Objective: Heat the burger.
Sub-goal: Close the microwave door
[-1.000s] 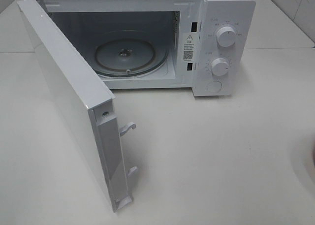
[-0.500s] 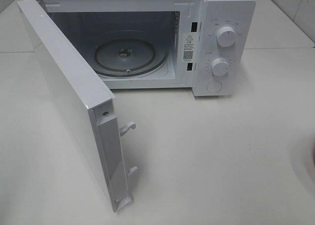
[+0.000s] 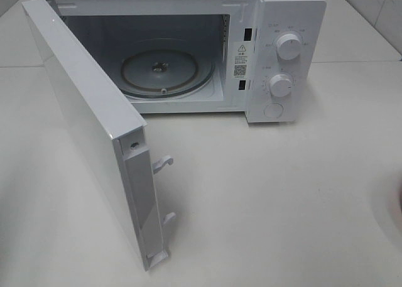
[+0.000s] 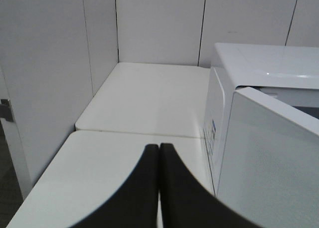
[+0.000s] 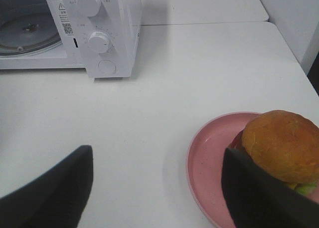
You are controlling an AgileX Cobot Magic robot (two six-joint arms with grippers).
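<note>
The burger (image 5: pixel 283 144), with a golden-brown domed bun, sits on a pink round plate (image 5: pixel 209 169) on the white table; it shows only in the right wrist view. My right gripper (image 5: pixel 157 157) is open and empty above the table, with its right finger (image 5: pixel 251 190) over the plate's near side next to the burger. My left gripper (image 4: pixel 159 150) is shut and empty, beside the microwave's left side. Neither gripper shows in the exterior high view. The white microwave (image 3: pixel 286 23) stands open, with nothing on its glass turntable (image 3: pixel 164 72).
The microwave door (image 3: pixel 94 124) swings far out to the front left, with its latch hooks (image 3: pixel 163 163) sticking out. Two knobs (image 3: pixel 288 46) and a button are on the right panel. White wall panels (image 4: pixel 55 63) stand left of the table.
</note>
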